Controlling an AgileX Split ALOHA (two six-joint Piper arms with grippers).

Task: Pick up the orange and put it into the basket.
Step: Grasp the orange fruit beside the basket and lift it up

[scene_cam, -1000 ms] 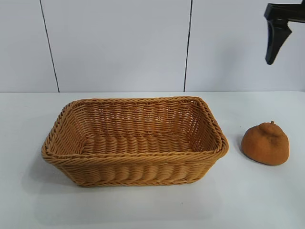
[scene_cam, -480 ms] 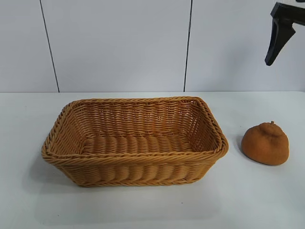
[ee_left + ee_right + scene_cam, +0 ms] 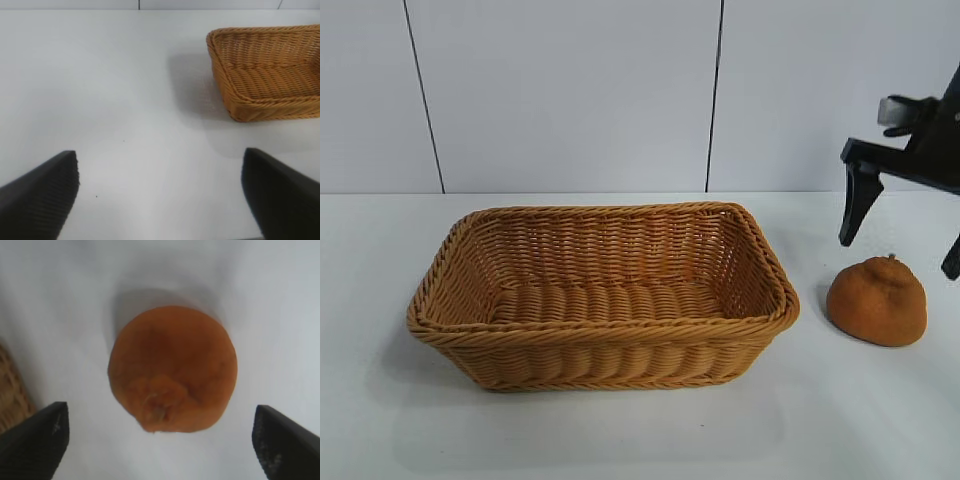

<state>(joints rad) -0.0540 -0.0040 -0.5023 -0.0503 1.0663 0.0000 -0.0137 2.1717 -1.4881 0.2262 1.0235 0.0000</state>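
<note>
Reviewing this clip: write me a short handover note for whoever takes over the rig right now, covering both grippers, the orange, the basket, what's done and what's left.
Right gripper: open, pointing down just above the orange, fingers straddling it in the right wrist view, not touching yet.
Left gripper: open, idle over bare table, holding nothing, with the basket's corner ahead of it.
Orange: on the table beside the basket, at its right in the exterior view, stem up, apart from it.
Basket: holds nothing.
Done: nothing yet beyond lining up over the fruit.
Left: lower, close on the orange, lift, carry over the rim, release inside.
</note>
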